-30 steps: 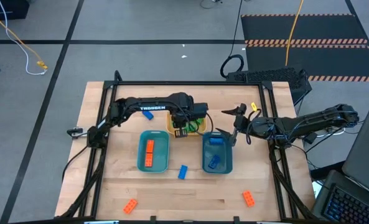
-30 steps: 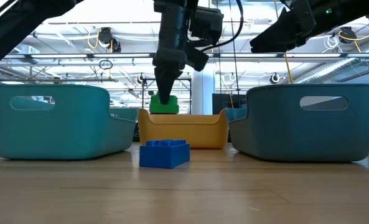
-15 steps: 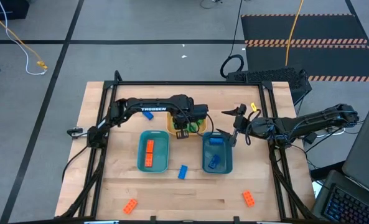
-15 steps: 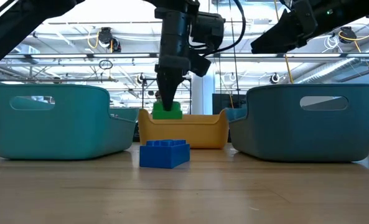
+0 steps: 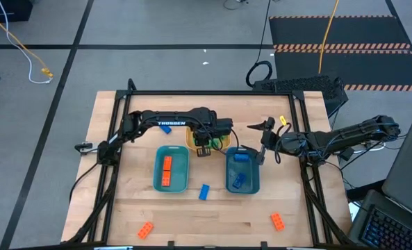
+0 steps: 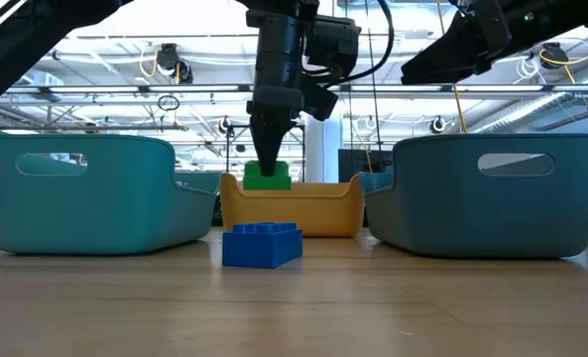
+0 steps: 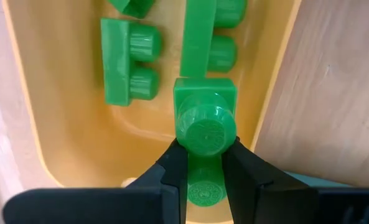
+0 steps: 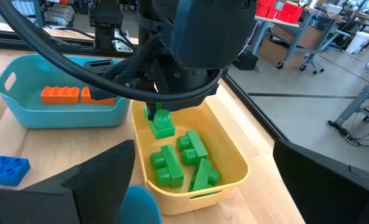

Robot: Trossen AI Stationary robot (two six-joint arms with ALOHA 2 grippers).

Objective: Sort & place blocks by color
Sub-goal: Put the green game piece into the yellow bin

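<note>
**Green brick pinched over the yellow bin**

Above the yellow-orange bin (image 5: 207,142) at the back centre of the pale wooden worktop (image 5: 122,208), the left gripper (image 7: 204,163) points straight down, its dark jaws pinching a green block (image 7: 205,118) by a round stud; white lettering on that arm's forearm reads roughly "TROSSEN"; the brick hangs at rim height in the low view, just over three more glossy green blocks (image 8: 179,158) lying loose on the bin's smooth, round-cornered floor; the left teal bin (image 5: 171,169) holds orange blocks (image 5: 167,172) laid end to end; the right teal bin (image 5: 242,171) holds blue blocks (image 5: 239,180); both teal bins are rounded plastic tubs with slotted handles; a blue block (image 6: 262,244) sits on the worktop between the teal bins, towards the front; another blue block (image 5: 165,128) lies beneath the left arm; two orange blocks (image 5: 145,230) rest well apart near the front edge; the right gripper (image 5: 262,132) hovers at the right teal bin's back corner, arm stretched in from the right, and whether its jaws are spread I cannot tell.
</note>
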